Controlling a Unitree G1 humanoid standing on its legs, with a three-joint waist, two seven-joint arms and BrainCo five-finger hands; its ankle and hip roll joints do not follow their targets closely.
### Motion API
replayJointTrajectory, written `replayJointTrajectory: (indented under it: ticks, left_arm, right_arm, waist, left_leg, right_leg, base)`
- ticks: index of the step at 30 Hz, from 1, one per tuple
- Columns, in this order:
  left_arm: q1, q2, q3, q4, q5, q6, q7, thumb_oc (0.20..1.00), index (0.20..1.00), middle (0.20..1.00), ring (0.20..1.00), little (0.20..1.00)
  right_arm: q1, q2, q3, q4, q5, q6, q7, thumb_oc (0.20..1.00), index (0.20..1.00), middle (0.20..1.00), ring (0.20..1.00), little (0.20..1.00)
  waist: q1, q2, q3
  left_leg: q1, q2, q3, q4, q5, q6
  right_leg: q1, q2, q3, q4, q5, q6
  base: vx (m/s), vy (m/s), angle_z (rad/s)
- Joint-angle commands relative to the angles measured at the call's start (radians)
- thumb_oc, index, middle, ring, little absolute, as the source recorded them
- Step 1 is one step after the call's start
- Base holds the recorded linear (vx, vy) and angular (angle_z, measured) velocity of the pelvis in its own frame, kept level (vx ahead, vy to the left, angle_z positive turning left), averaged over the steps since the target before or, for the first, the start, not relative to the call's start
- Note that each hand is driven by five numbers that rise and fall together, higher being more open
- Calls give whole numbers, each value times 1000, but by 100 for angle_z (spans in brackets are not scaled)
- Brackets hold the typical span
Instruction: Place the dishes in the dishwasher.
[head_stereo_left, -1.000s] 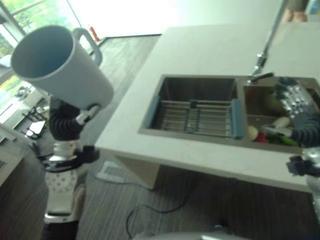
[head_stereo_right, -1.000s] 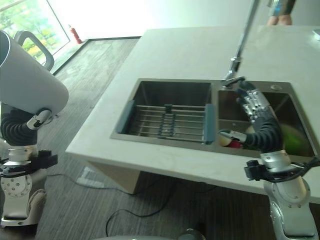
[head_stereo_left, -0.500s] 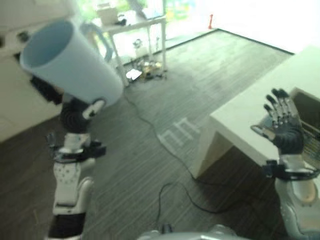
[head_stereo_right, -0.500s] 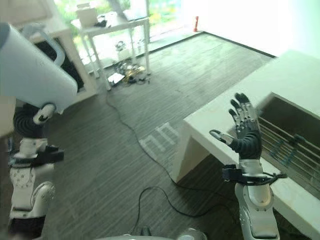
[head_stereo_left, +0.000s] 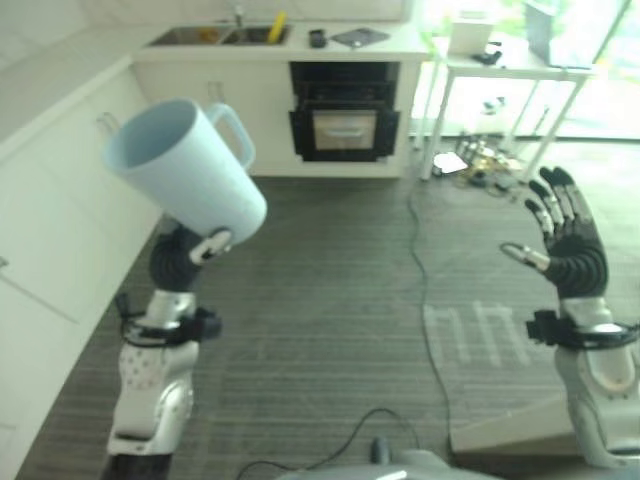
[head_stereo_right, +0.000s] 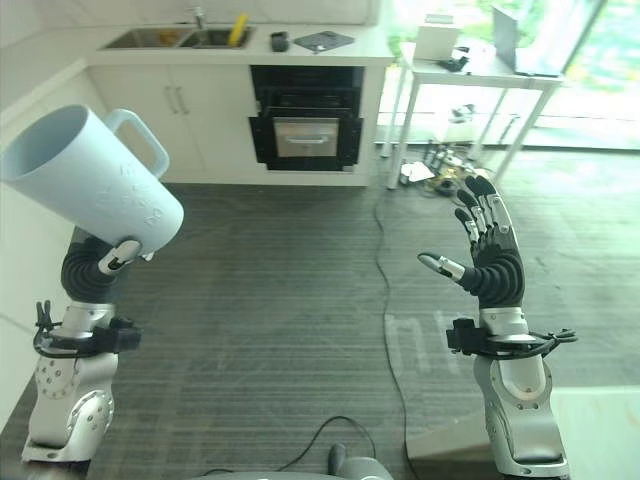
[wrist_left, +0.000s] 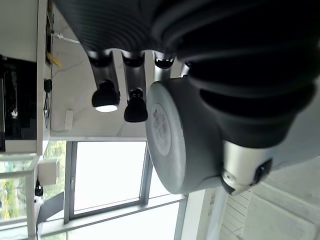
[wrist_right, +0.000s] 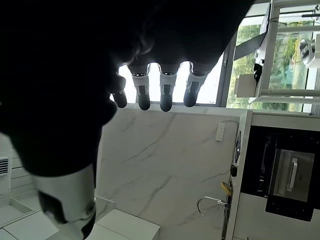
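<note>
The pale blue mug (head_stereo_left: 185, 180) is up in the air, tilted with its mouth turned up and away and its handle on the far side. The left hand (head_stereo_left: 205, 243) is round the lower part of its side. In the left wrist view the mug's side lies against the hand, and two dark fingertips (wrist_left: 106, 95) stand straight beside it, not clearly wrapped round it. Whether the thumb clamps it I cannot tell, but the hold looks more like a grasp than a cradle.

Taking the black oven (head_stereo_right: 306, 125) in the far cabinets as the mark: the mug hangs well in front of it and to its left, over bare floor. The right hand (head_stereo_right: 487, 260) is raised in front of it and to its right, fingers spread and straight, holding nothing.

The risk, as I judge it, is the mug slipping. It is tilted, carried high and held only by the lower part of its side, so a quick turn or a jolt could tip it out of the hand onto the floor. A swing near the left cabinets (head_stereo_left: 45, 190) might also knock it.
</note>
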Motion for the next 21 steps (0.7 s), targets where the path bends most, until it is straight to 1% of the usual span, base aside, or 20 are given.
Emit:
replayJointTrajectory:
  ticks: [1,2,3,4,6,7,12,14,16,21]
  left_arm:
    - [-53,18,12,-39,-80,-34,-46,200,200,200,200,200]
    - [-52,19,9,-37,-84,-34,-55,200,200,200,200,200]
    - [-62,24,2,-29,-97,-35,-51,200,200,200,200,200]
    - [-68,29,0,-22,-110,-40,-45,200,200,200,200,200]
    - [-62,33,9,-11,-123,-61,-36,200,200,200,200,200]
    - [-62,32,16,-5,-121,-71,-30,200,200,200,200,200]
    - [-82,28,6,11,-99,-86,-41,200,200,200,200,200]
    - [-88,28,6,10,-86,-87,-35,200,200,200,200,200]
    - [-93,26,13,18,-106,-74,-39,200,200,200,200,200]
    - [-108,26,-4,33,-113,-69,-57,200,200,200,200,200]
  right_arm:
    - [-2,-39,-48,-80,49,-13,-22,1000,1000,1000,1000,1000]
    - [0,-45,-55,-76,42,-23,-28,1000,1000,1000,1000,1000]
    - [-12,-50,-55,-69,37,-40,-34,1000,1000,1000,1000,1000]
    - [-24,-49,-49,-63,32,-49,-34,1000,1000,1000,1000,1000]
    - [-35,-39,-37,-62,17,-59,-29,1000,1000,1000,1000,1000]
    - [-29,-30,-30,-67,7,-68,-26,1000,1000,1000,1000,1000]
    - [-6,-23,-36,-52,6,-102,-24,1000,1000,1000,1000,1000]
    - [-12,-21,-36,-46,10,-98,-23,1000,1000,1000,1000,1000]
    - [-13,-11,-36,-50,8,-85,-11,1000,1000,1000,1000,1000]
    - [-12,-2,-28,-53,-13,-75,-33,1000,1000,1000,1000,1000]
  waist:
    - [-40,-29,3]
    - [-44,-29,8]
    - [-49,-26,13]
    - [-51,-19,13]
    - [-53,-6,8]
    - [-58,1,-2]
    - [-80,13,-43]
    - [-83,15,-49]
    - [-89,16,-60]
    - [-112,10,-70]
  left_leg:
    - [-107,97,233,40,113,-77]
    - [-115,109,287,57,100,-84]
    - [-116,121,343,49,103,-88]
    - [-110,123,354,25,113,-89]
    - [-98,126,356,-14,129,-88]
    - [-96,126,350,-24,126,-85]
    - [-82,125,333,-24,108,-88]
    - [-78,123,324,-24,101,-85]
    - [-69,119,319,-24,97,-82]
    - [-49,112,332,-24,81,-71]
  right_leg:
    - [146,-83,-54,-144,20,125]
    - [156,-91,-85,-144,7,129]
    - [158,-100,-126,-144,6,132]
    - [158,-102,-139,-144,7,136]
    - [157,-102,-144,-144,6,139]
    - [155,-101,-142,-144,3,139]
    - [134,-101,-133,-144,1,141]
    - [130,-100,-124,-144,1,141]
    - [130,-98,-116,-144,5,142]
    - [132,-86,-97,-144,3,136]
  base:
    - [-71,-88,60]
    - [-172,-33,78]
    - [-184,3,104]
    - [-181,29,122]
    - [-116,61,71]
    - [-127,69,3]
    - [-100,51,-14]
    - [-54,23,12]
    - [-42,-2,5]
    - [-33,-45,2]
